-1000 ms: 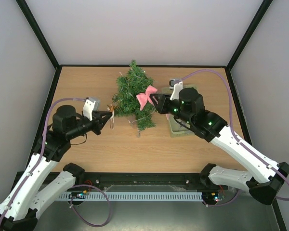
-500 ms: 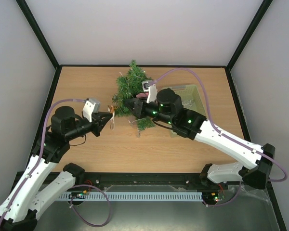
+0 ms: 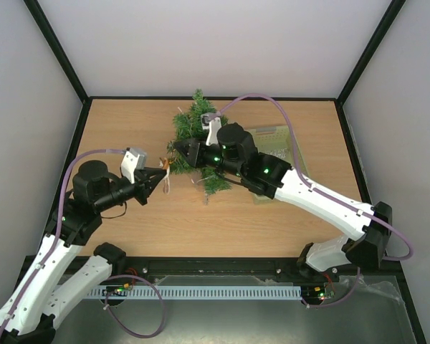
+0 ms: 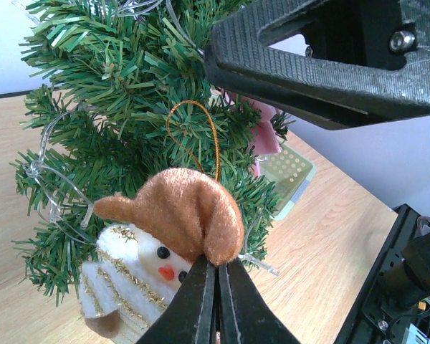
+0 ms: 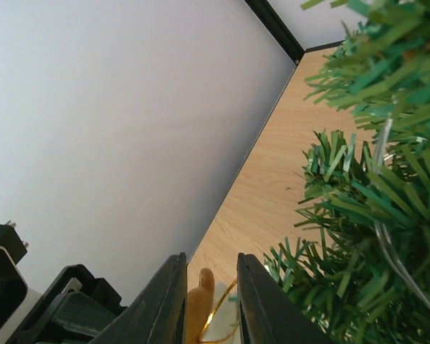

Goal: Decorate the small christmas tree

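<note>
The small christmas tree (image 3: 193,127) stands upright on the wooden table (image 3: 129,129). At the tree's left edge, the left gripper (image 4: 216,266) is pinched tight on the brown hat of a plush snowman ornament (image 4: 165,240) and holds it against the lower branches. The ornament's gold loop (image 4: 190,103) stands up in front of the needles. The right gripper (image 5: 211,259) reaches across the tree from its right side. Its fingers are only narrowly parted, and the hat and loop show through the gap — whether they touch either one cannot be told. A pale green perforated basket (image 3: 283,136) sits just right of the tree, partly under the right arm.
</note>
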Robot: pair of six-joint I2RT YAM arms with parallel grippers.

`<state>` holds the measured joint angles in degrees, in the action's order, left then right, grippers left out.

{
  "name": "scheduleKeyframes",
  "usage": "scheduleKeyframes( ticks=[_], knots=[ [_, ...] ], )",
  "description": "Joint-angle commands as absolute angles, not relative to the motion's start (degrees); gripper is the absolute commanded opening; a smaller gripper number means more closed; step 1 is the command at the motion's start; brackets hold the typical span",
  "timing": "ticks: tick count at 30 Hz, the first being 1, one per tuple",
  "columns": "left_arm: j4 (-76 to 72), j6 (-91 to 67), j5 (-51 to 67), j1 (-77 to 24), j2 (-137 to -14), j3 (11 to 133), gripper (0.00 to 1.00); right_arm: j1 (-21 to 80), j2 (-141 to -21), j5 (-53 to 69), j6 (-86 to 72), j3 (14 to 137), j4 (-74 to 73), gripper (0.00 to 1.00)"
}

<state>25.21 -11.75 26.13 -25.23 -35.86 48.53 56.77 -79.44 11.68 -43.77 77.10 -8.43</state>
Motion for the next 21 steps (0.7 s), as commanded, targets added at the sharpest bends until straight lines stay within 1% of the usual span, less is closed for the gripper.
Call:
scheduleKeyframes(
  ticks=[1, 7, 16, 19, 21],
  knots=[
    [24.53, -11.87, 27.08, -25.58, -35.58, 48.02, 0.02, 57.14, -81.03, 11.26, -44.31, 79.98, -10.22, 0.18],
    [24.44, -11.92, 27.00, -25.58, -35.50, 47.91, 0.02, 57.13, -82.11, 8.41, -44.03, 81.49, -14.56, 0.19],
    [23.93, -11.95, 27.06, -25.58, -35.60, 47.52, 0.02, 57.13, -83.07, 10.00, -44.03, 81.97, -14.90, 0.19],
    [23.87, -11.91, 26.98, -25.58, -35.51, 47.39, 0.02, 57.13, -83.06, 10.32, -43.86, 81.90, -14.78, 0.15],
    [23.86, -11.90, 26.96, -25.58, -35.50, 47.40, 0.02, 57.20, -82.97, 10.39, -43.77, 81.78, -14.60, 0.10]
  ],
)
